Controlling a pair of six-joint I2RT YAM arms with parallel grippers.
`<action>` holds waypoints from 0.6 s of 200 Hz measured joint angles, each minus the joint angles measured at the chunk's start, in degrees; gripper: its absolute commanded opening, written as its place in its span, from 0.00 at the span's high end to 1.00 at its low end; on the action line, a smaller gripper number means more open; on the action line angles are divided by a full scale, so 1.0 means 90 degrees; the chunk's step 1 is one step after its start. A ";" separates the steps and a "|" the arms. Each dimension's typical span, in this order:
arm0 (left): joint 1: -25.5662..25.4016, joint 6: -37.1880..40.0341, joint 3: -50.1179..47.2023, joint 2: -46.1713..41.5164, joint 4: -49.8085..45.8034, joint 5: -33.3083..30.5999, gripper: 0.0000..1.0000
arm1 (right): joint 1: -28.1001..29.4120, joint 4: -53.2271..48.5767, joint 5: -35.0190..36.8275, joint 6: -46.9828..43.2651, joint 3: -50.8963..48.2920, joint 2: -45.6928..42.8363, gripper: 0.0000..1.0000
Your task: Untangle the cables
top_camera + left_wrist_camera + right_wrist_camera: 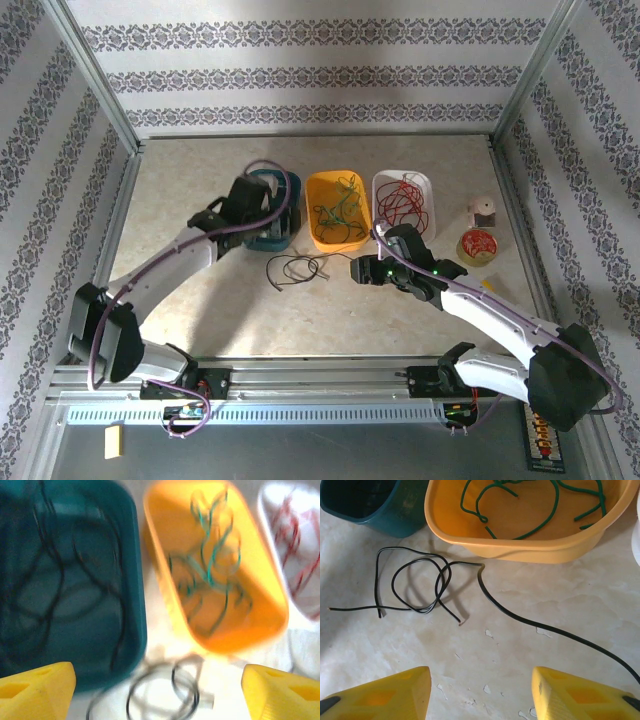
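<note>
Rail (320, 382), grey metal, ran along the near edge of the table (200, 320) and carried both arm bases. Tabletop was pale, marbled and slightly chipped.

Right gripper (480, 695): blunt yellow plastic fingers, jaws apart over bare tabletop. Its arm stretched diagonally in from the right, wrist low, just short of the orange tub (470, 532).

Black wire (420, 587): thin and glossy, lay loose on the table in overlapping loops between the two arms, near the front of the tubs. One long strand curved off toward the right finger's side.

Left gripper (159, 690): matching yellow fingers, jaws wide apart. Its arm was bent at the elbow, with the wrist raised over the teal tub (135, 580).

Three rounded plastic tubs stood side by side. Black wires (50, 580) lay coiled in the teal one, green wires (530, 510) in the orange, red wires (403, 200) in the white tub (425, 182).

Object (480, 246), small, round and red-topped, sat to the right of the white tub.
</note>
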 measured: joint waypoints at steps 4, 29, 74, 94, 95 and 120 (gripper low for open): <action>-0.0097 0.0012 -0.0129 -0.0066 -0.0104 0.0005 0.13 | 0.0000 0.0005 -0.0002 0.0000 0.0000 0.0022 0.44; -0.0466 0.0005 -0.0789 -0.0158 -0.0478 -0.0032 0.13 | 0.0002 0.0053 -0.0005 0.0000 0.0000 0.0192 0.44; -0.0503 -0.0185 -0.1421 0.0041 -0.0561 -0.0083 0.34 | 0.0002 0.0066 -0.0007 0.0000 0.0000 0.0272 0.44; -0.0532 -0.0206 -0.1421 0.0287 -0.0522 -0.0080 0.44 | 0.0000 0.0068 -0.0007 0.0000 0.0000 0.0272 0.44; -0.0539 -0.0221 -0.1421 0.0306 -0.0517 -0.0085 0.44 | 0.0000 0.0068 -0.0005 0.0000 0.0000 0.0272 0.44; -0.0634 -0.0233 -0.1421 0.0673 -0.0508 -0.0087 0.57 | 0.0000 0.0068 -0.0007 0.0000 0.0002 0.0272 0.44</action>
